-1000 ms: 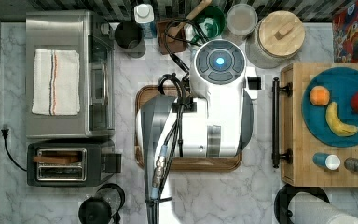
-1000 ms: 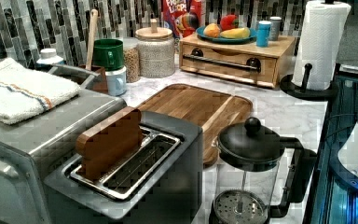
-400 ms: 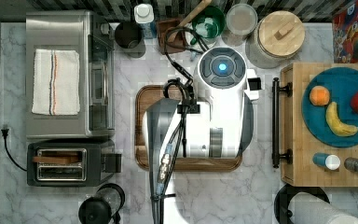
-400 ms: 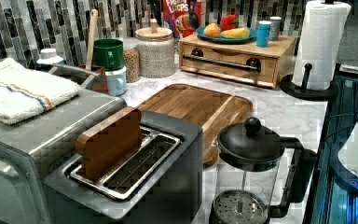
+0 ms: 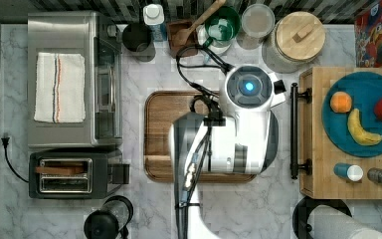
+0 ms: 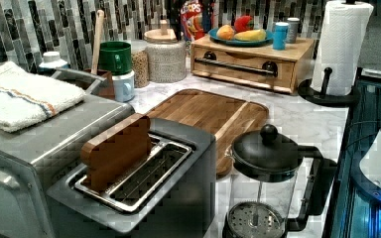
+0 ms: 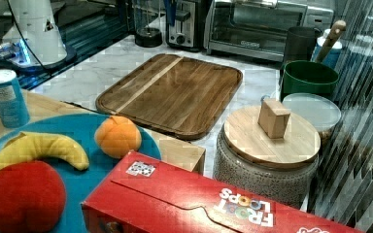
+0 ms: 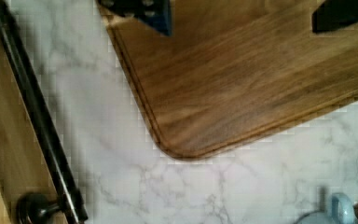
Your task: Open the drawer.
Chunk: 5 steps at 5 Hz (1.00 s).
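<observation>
Hidden: in the top view the white arm (image 5: 238,134) covers its own gripper and much of the brown tray (image 5: 161,134).
Cut off: in the wrist view the frame edge crops both fingers (image 8: 140,11) to dark stubs, and it also cuts the black handle (image 8: 32,107), which shows two mounts.
Hard to make out: the left view catches just a white sliver of the arm at the frame's right edge.
Fingers: the gripper (image 8: 242,16) has them spread wide, with nothing between them but the tray's wood below.
Change: compared with a second ago, the arm's round lit head in the top view has shifted toward the frame's lower right, nearer the handle; the drawer has not moved and is still closed.
Drawer: the drawer (image 5: 328,164) sits at the right of the top view, its handle facing the tray, with a blue plate (image 5: 365,82) of fruit on top; in the left view it lies at upper centre.
Drawer and fingers: in the wrist view the fingers hang over the tray's rounded corner. A strip of marble tabletop (image 8: 121,177) lies between that corner and the handle, so the fingers are apart from it.
</observation>
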Tool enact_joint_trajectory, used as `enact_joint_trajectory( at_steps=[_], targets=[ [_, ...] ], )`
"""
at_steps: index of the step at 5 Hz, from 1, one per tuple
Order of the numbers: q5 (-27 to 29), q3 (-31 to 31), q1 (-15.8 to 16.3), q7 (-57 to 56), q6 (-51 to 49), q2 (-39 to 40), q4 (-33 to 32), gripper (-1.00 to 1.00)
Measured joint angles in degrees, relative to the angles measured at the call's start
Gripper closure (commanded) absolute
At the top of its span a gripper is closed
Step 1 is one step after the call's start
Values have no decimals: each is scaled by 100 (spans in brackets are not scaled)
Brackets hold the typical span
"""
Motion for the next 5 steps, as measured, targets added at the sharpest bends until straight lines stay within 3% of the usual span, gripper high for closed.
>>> enact_joint_trajectory(
  at_steps=[2, 3, 5],
  targets=[
    [-259, -195, -287, -1684, 425, 26, -705, -100],
    [-398, -510, -317, -2079, 425, 55, -884, -100],
    [-638, -916, -587, -2205, 1516, 95, -1041, -100]
  ],
)
